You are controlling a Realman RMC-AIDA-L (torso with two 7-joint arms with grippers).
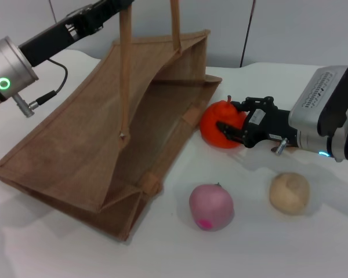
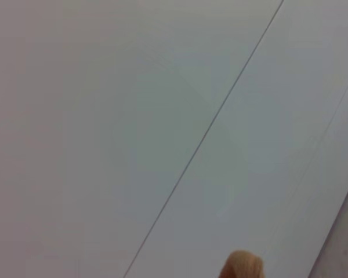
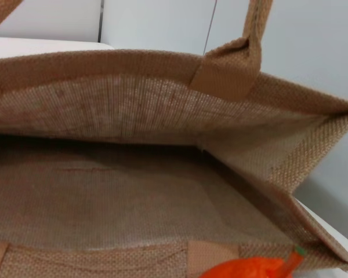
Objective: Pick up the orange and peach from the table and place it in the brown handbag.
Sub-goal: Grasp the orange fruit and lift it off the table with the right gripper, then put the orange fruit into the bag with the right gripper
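Observation:
The brown handbag (image 1: 75, 150) lies on its side on the white table, its mouth open toward the right, with its handles (image 1: 125, 69) pulled up out of view at the top. My right gripper (image 1: 227, 116) is closing on the orange (image 1: 213, 132), right at the bag's mouth. The right wrist view looks into the bag's interior (image 3: 133, 191), with the orange (image 3: 249, 269) at the picture's edge. The peach (image 1: 211, 207) rests on the table in front of the bag's mouth. My left arm (image 1: 52, 37) reaches toward the handles at the top edge.
A beige-tan ball (image 1: 289, 193) sits on the table to the right of the peach, below my right wrist. A strip of tan handle (image 2: 242, 266) shows in the left wrist view against a grey wall. The wall stands behind the table.

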